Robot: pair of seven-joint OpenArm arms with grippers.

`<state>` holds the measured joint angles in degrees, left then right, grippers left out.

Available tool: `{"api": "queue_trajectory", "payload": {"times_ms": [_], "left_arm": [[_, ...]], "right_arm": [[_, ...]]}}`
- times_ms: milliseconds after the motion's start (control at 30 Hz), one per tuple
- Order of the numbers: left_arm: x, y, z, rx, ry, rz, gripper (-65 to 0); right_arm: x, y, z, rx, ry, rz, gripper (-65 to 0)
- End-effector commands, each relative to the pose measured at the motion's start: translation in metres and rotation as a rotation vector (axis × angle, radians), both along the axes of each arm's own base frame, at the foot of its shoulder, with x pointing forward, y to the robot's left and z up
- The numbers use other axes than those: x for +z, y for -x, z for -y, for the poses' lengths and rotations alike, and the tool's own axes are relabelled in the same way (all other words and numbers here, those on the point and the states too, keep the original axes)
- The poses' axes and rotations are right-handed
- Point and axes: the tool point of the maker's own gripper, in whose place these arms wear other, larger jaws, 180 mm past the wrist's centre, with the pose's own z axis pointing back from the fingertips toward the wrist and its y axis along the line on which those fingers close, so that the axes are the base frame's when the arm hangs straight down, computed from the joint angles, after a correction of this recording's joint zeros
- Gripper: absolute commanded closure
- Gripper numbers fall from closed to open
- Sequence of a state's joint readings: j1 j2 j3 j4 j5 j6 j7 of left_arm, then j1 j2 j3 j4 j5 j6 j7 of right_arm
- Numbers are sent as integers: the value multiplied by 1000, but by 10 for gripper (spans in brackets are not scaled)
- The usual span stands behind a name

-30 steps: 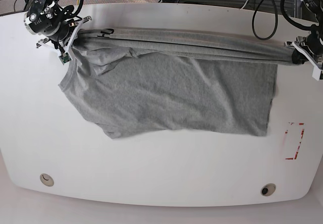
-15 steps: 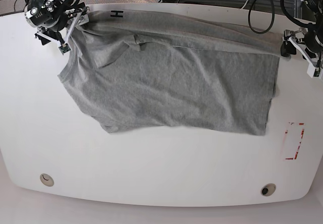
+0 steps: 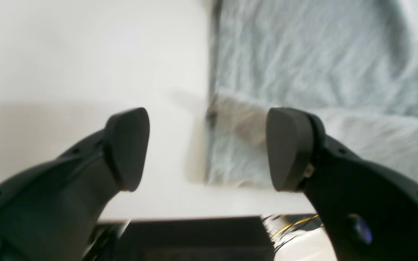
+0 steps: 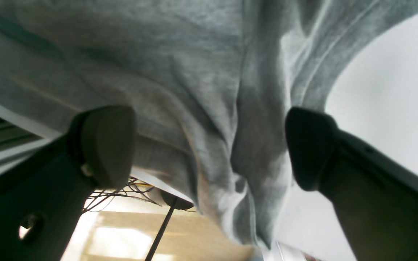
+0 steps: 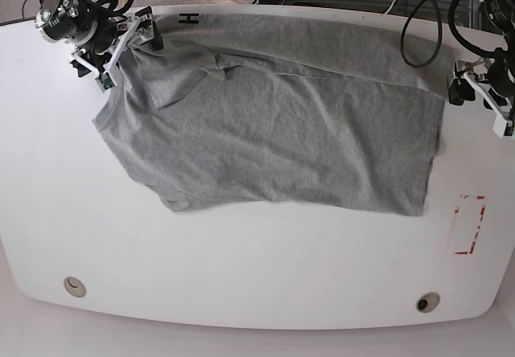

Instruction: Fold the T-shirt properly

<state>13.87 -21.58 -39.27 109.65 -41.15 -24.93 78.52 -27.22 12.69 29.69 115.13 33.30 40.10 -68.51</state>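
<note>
The T-shirt (image 5: 273, 132) lies spread on the white tabletop (image 5: 257, 276), wrinkled, with its far edge at 12 o'clock reaching the tabletop's rim, where a dark letter (image 5: 187, 19) shows. The right claw (image 5: 129, 39) stands at 10 o'clock over the sleeve corner, its jaws wide apart and holding nothing. The left claw (image 5: 475, 92) is at 2 o'clock beside the hem corner, also spread open and empty.

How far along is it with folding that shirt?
Early on. Done: the T-shirt lies spread on the table, its far edge doubled over. In hand: nothing; the left gripper and right gripper are both open. Left: the sleeves and the remaining folds.
</note>
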Motion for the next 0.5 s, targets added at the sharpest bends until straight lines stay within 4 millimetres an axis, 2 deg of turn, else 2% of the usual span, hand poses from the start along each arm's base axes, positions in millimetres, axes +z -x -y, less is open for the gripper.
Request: {"api": "queue_trajectory", "payload": {"times_ms": [0,133,267,467], "left_arm": [[19,-12,-3,-6,-4,71,-472],[26,-23,3,-11,27,114,-471],[25,-29,11,0,58,139,-471],[27,-32,9,5,48,144,-471]], "right_arm": [[13,-15,-2,1,-14,61,-620],[17,-32,-15,-26,-60,113,-620],[18,-47,-20,-42,-44,139,-620],[21,-73,-23,-87,10,178,-620]]}}
